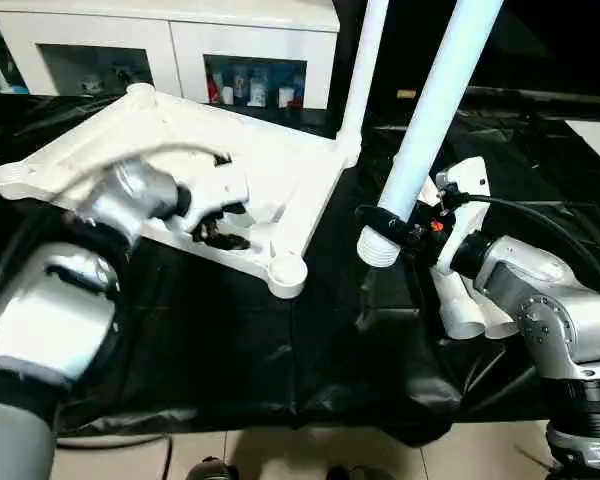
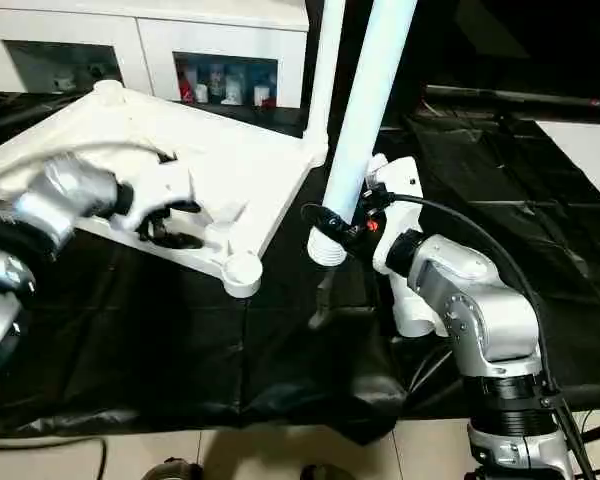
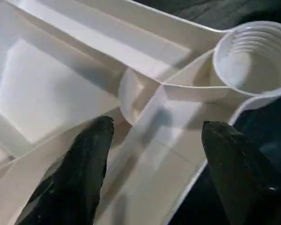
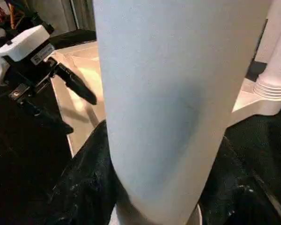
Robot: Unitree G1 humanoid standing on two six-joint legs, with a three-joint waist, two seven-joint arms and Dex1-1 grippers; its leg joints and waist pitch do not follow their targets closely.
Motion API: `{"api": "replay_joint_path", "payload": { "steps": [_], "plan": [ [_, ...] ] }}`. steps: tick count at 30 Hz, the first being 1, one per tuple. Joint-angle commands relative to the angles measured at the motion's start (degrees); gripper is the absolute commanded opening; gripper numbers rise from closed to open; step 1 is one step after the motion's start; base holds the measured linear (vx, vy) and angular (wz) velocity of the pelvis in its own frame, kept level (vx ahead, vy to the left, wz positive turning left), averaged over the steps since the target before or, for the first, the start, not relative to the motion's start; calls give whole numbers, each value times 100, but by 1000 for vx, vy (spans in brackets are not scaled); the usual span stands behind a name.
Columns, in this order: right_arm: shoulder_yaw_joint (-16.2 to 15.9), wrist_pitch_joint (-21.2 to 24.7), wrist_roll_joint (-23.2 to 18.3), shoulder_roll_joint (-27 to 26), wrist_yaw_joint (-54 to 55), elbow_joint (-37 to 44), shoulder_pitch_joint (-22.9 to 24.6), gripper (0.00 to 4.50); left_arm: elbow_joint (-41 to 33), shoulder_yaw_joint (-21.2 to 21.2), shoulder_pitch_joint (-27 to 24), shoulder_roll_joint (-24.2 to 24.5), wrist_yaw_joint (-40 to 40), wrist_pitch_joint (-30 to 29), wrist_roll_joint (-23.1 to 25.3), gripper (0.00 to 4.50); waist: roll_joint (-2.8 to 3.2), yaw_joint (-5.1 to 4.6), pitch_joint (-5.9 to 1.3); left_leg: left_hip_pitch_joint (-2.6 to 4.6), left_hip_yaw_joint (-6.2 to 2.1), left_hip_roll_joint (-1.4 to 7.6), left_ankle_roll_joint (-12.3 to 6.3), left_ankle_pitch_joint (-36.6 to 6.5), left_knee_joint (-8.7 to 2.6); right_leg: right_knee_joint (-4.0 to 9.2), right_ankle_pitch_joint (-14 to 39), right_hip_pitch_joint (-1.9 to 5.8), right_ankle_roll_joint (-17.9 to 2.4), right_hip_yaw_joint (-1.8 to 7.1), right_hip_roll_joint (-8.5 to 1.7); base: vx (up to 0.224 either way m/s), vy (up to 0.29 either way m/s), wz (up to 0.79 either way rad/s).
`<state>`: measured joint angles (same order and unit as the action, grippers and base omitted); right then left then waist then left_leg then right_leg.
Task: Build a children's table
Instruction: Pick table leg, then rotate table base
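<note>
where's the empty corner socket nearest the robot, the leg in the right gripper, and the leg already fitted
empty corner socket (image 1: 287, 272), left eye view, on its round rim
leg in the right gripper (image 1: 435, 110), left eye view, on its shaft above the gripper
fitted leg (image 1: 364, 70), left eye view, on its shaft above the far corner

Lab-like room, white cabinet (image 1: 170, 45), black sheeting (image 1: 230, 340), tiled floor (image 1: 310, 450)
</note>
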<state>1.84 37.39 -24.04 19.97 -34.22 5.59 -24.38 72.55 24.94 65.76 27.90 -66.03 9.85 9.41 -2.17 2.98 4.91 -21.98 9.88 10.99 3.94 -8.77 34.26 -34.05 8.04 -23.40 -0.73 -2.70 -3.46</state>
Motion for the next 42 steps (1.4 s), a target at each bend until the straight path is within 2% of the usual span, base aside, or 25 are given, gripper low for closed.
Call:
{"api": "replay_joint_path", "payload": {
  "steps": [1,5,8,9,11,12,13,20,25,29,31,34,39,41,42],
  "plan": [
    [26,30,20,61,-25,87,-7,188,28,-27,18,-26,-162,-56,54,342,75,6,-466,157,-42,151,11,-1467,-394,373,1566,296,-1219,212,-407,0,0,0],
    [-45,0,40,82,-51,60,-11,188,125,304,-122,-135,50,201,463,342,81,5,-446,167,-45,161,38,-1632,-403,414,1834,289,-1157,212,-410,0,0,0],
    [-101,8,26,81,-38,125,36,188,245,688,-275,-281,1122,573,1019,342,103,4,-447,175,-58,165,53,-1737,-408,428,1959,286,-1067,208,-400,0,0,0],
    [-106,11,25,80,-35,139,45,188,258,715,-292,-297,1207,579,1069,342,100,3,-450,183,-59,165,57,-1766,-406,435,1994,281,-1030,206,-396,0,0,0],
    [-106,11,25,80,-35,139,45,188,258,715,-292,-297,1207,579,1069,342,95,4,-455,170,-63,161,48,-1711,-406,436,1986,293,-1019,205,-401,0,0,0],
    [-108,12,25,83,-37,150,58,188,271,697,-298,-310,1197,542,1093,342,105,7,-455,183,-61,162,52,-1722,-403,441,1980,273,-1049,205,-397,0,0,0],
    [-109,11,26,83,-37,164,74,188,276,704,-303,-308,1164,549,1126,323,127,17,-450,189,-66,159,62,-1762,-404,448,2031,270,-1045,203,-400,0,0,0],
    [-141,-10,42,94,-51,210,142,188,294,637,-308,-334,733,457,1124,286,113,19,-461,181,-70,159,70,-1789,-409,442,1938,276,-1102,201,-407,0,0,0],
    [-210,-68,64,114,-93,184,157,188,387,711,-274,-361,553,413,1275,239,114,22,-465,180,-68,164,54,-1766,-407,437,1894,280,-1136,204,-411,0,0,0],
    [-256,-105,79,128,-114,176,178,188,402,746,-259,-382,322,130,1356,215,114,30,-482,181,-69,169,66,-1729,-403,426,1843,287,-1160,208,-422,0,0,0],
    [-270,-117,90,129,-121,181,190,188,395,704,-258,-413,298,-59,1348,183,110,26,-480,171,-69,169,66,-1707,-407,414,1791,294,-1177,208,-420,0,0,0],
    [-305,-150,115,121,-132,175,209,188,382,604,-290,-494,193,-402,1251,172,105,23,-495,161,-61,157,35,-1625,-393,409,1726,309,-1224,210,-424,0,0,0],
    [-341,-186,135,119,-138,175,238,188,364,514,-341,-557,143,-699,1241,127,122,26,-507,162,-62,156,12,-1626,-392,420,1748,311,-1231,205,-417,0,0,0],
    [-363,-203,145,106,-131,186,257,188,347,374,-391,-652,134,-1092,1128,121,139,30,-516,175,-54,157,5,-1637,-386,424,1725,307,-1251,210,-419,0,0,0],
    [-369,-210,147,100,-128,190,263,188,326,313,-412,-693,134,-1263,1083,115,121,34,-512,161,-54,143,-22,-1630,-382,429,1799,319,-1240,203,-422,0,0,0]
  ]
}}
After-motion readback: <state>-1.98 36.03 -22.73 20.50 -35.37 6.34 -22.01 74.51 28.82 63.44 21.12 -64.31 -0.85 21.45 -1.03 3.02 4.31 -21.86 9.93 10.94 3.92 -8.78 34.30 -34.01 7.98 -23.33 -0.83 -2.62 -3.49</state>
